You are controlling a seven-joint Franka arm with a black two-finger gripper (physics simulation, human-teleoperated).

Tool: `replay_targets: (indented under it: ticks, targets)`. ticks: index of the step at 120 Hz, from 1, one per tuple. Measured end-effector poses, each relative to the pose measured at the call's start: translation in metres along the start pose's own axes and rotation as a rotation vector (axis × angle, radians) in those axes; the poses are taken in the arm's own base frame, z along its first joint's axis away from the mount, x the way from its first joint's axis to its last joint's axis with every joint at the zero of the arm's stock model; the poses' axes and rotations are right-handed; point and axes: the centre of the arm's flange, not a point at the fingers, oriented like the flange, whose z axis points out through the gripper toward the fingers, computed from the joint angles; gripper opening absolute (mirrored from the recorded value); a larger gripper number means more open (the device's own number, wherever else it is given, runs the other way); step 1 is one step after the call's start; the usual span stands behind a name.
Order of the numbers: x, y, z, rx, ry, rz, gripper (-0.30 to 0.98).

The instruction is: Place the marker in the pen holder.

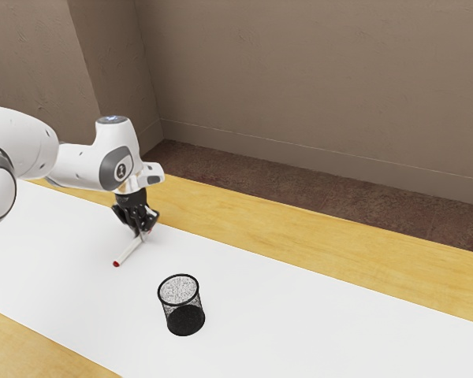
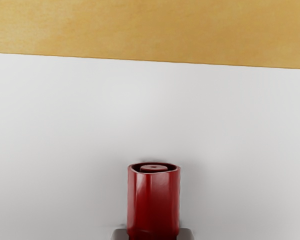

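"Claw (image 1: 144, 233) status, pls?"
"Pinching marker (image 1: 129, 251), w/ most of it out to ext. view's left."
"Logo (image 1: 121, 169)?"
"On arm (image 1: 72, 164) above claw, too sm. to read."
"Pen holder (image 1: 180, 305)?"
"Upright, ext. view's right of claw."

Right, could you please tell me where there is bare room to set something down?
The white sheet is bare from the pen holder toward the exterior view's right, as is the wood along its far edge. It's crowded where the hand grips the marker, with the pen holder nearby.
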Motion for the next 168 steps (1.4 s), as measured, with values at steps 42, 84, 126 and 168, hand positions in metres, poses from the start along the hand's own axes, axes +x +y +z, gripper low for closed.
replay_targets:
  ticks: [42,84,126,168]
  targets:
    - [-0.055,0.044,-0.170,0.033,0.199,0.040,-0.09]
    - [-0.128,0.181,-0.236,0.001,0.243,0.242,-0.10]
    - [-0.137,0.225,-0.186,-0.052,0.124,0.270,-0.10]
    - [-0.144,0.222,-0.123,-0.051,-0.003,0.234,-0.05]
